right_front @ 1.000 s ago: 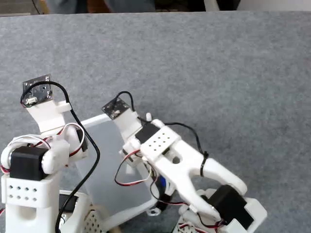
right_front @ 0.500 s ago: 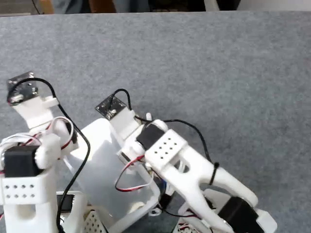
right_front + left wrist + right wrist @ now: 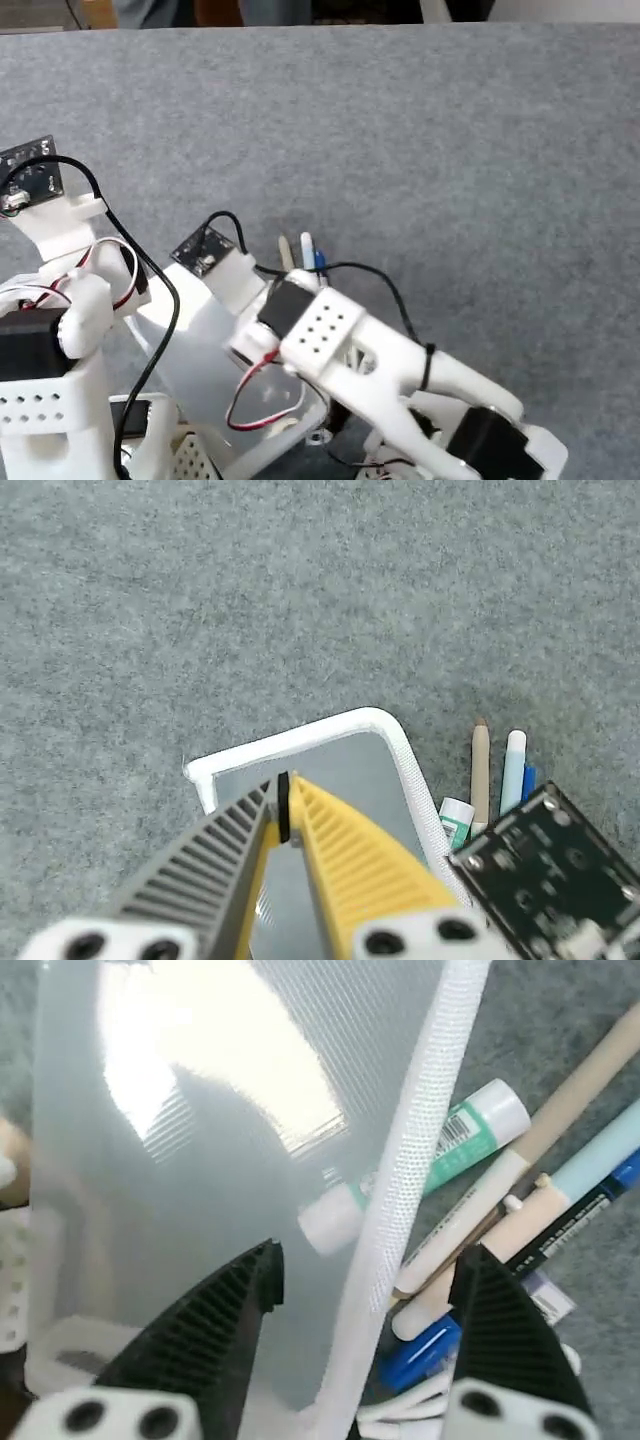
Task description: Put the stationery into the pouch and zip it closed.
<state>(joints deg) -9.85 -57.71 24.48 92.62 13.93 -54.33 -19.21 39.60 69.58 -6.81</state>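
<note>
A translucent pouch (image 3: 200, 340) with a white mesh edge lies between the two arms. In the left wrist view its corner (image 3: 385, 725) points away, and my left gripper (image 3: 283, 802) is shut on a small dark tab of the pouch. My right gripper (image 3: 365, 1285) is open, with one black jaw over the clear pouch (image 3: 200, 1110) and the other over the stationery, so they straddle the white edge. Beside the pouch lie a glue stick (image 3: 470, 1125), a beige pen (image 3: 570, 1090), a light-blue pen (image 3: 610, 1150) and a dark-blue pen. The pen tips (image 3: 305, 250) show past the right arm.
Grey felt tabletop (image 3: 450, 130) runs open to the far side and right. The right arm's camera board (image 3: 540, 870) sits close to the left gripper, above the pens (image 3: 480, 770). Both arm bases crowd the near edge.
The left arm has pulled left and the pouch swung with it, uncovering the pen tips. The right arm has shifted left over the pouch's edge.
</note>
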